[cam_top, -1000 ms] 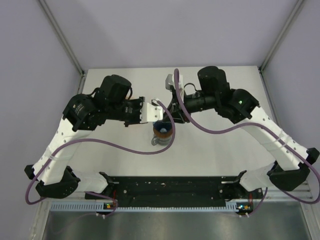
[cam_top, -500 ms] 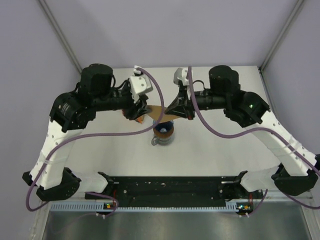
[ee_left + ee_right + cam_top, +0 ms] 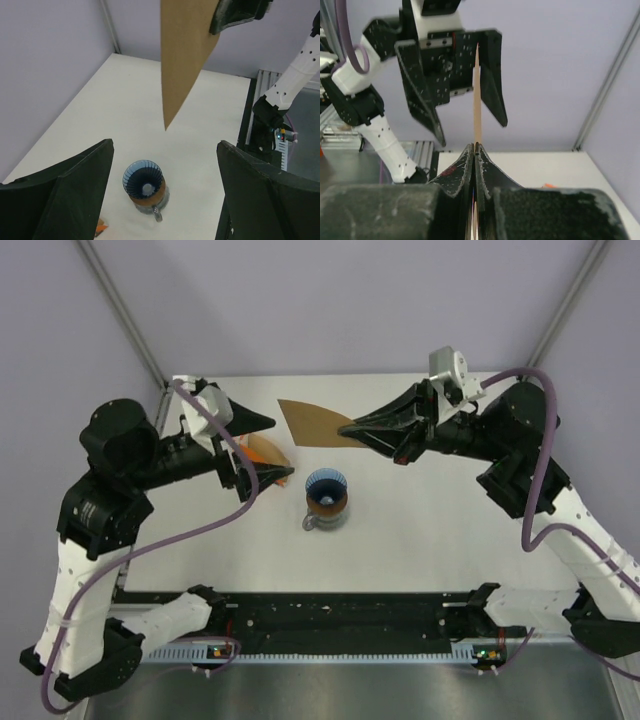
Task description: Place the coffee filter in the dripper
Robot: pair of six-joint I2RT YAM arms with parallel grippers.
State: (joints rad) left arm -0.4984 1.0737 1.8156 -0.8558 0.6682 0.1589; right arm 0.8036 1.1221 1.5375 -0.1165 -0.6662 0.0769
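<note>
The right end effector (image 3: pixel 352 429) is clenched on one edge of the coffee filter (image 3: pixel 312 423), holding it in the air toward the far edge of the desk (image 3: pixel 450 540). The left end effector (image 3: pixel 277 447) gapes released, apart from the filter. The dripper (image 3: pixel 326 490) sits mid-desk, seemingly atop a grey jug (image 3: pixel 151 207).

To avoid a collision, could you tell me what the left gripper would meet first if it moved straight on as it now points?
Probably the coffee filter held by the right gripper: seen from the right wrist, its edge lines up between the open jaws of the left gripper. Depth is unclear.
</note>
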